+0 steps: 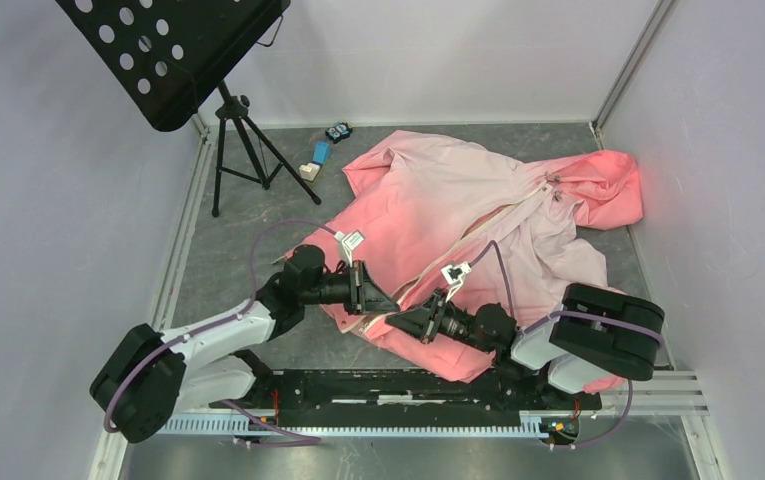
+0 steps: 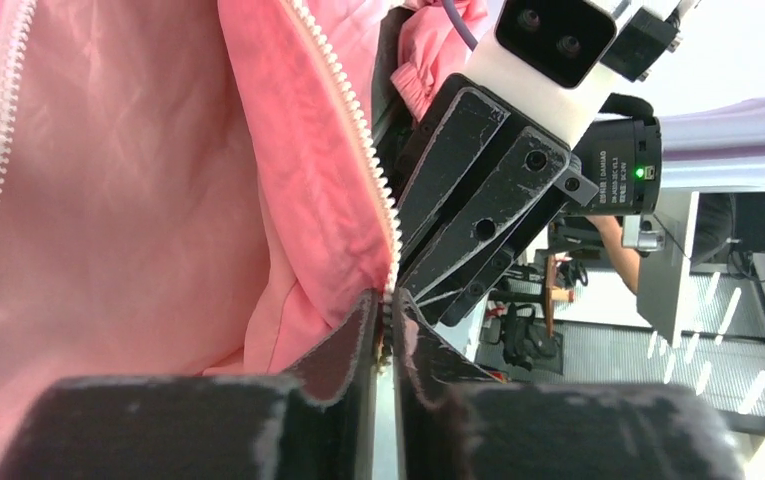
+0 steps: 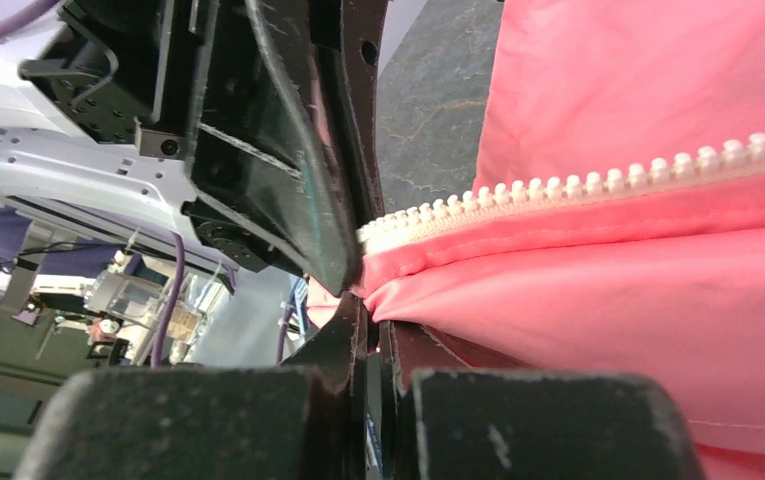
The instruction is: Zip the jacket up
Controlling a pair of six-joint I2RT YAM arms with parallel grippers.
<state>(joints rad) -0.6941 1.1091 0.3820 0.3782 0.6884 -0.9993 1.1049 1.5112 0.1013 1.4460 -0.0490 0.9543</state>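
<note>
at the jacket (image 1: pixel 438 190) hem, both jaws shut on half-hidden zipper ends (image 2: pixel 388 245)

jacket (image 1: pixel 438 200) on table (image 1: pixel 223 260), stand (image 1: pixel 236 140) behind left

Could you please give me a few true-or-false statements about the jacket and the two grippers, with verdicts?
1. The jacket lies on the table. True.
2. Both grippers are open. False: the left gripper and right gripper are shut on the jacket's edge by the zipper.
3. The zipper is fully closed. False: its two rows of teeth lie apart in the left wrist view.
4. The grippers meet at the jacket's near end. True.
5. The hood lies nearest the arm bases. False: it is at the far right.
</note>
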